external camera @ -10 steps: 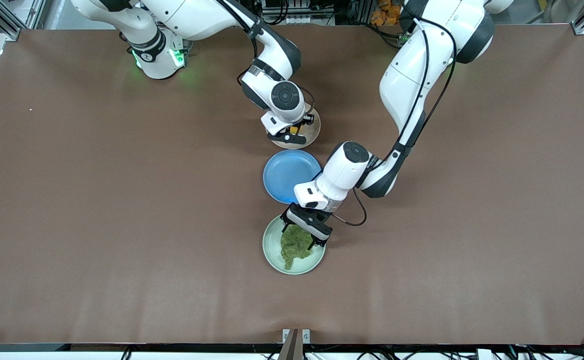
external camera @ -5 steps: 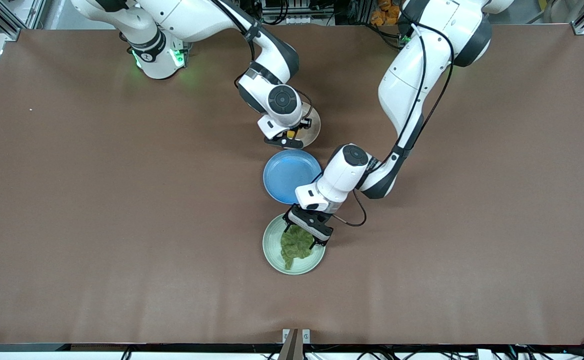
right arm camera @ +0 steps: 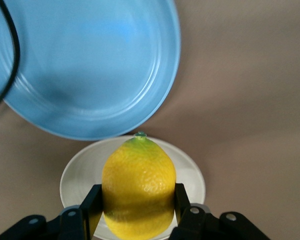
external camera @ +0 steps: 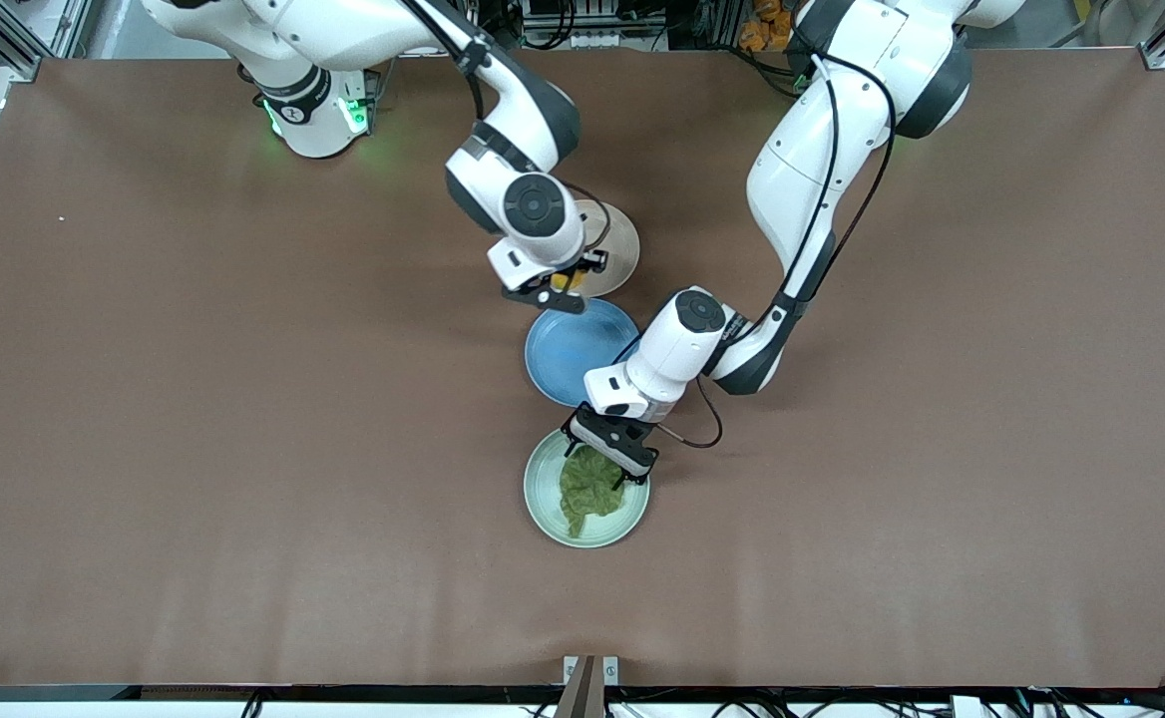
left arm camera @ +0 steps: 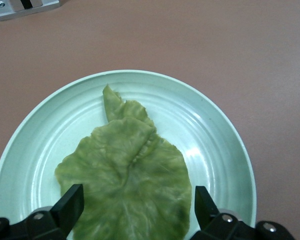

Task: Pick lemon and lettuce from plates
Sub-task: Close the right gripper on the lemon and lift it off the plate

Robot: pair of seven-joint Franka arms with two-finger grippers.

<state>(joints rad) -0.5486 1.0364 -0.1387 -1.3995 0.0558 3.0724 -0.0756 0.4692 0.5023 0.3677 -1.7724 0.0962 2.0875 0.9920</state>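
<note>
My right gripper [external camera: 555, 289] [right arm camera: 136, 200] is shut on the yellow lemon [external camera: 563, 281] [right arm camera: 138, 187] and holds it up over the edge of the beige plate [external camera: 617, 249] [right arm camera: 190, 175]. The crinkled green lettuce [external camera: 585, 491] [left arm camera: 125, 170] lies flat on the mint green plate [external camera: 543, 494] [left arm camera: 215, 135], which is nearest to the front camera. My left gripper [external camera: 609, 465] [left arm camera: 137, 207] is open, low over that plate. One black finger [left arm camera: 70, 207] stands at each side of the leaf's broad end.
An empty blue plate [external camera: 568, 354] [right arm camera: 85, 65] sits between the beige and mint plates, partly under the left arm's wrist. A small metal bracket [external camera: 590, 670] [left arm camera: 20, 7] is fixed at the table's front edge.
The right gripper has risen with the lemon off the beige plate and drifted toward the blue plate. The left gripper has shifted slightly over the lettuce, still open.
</note>
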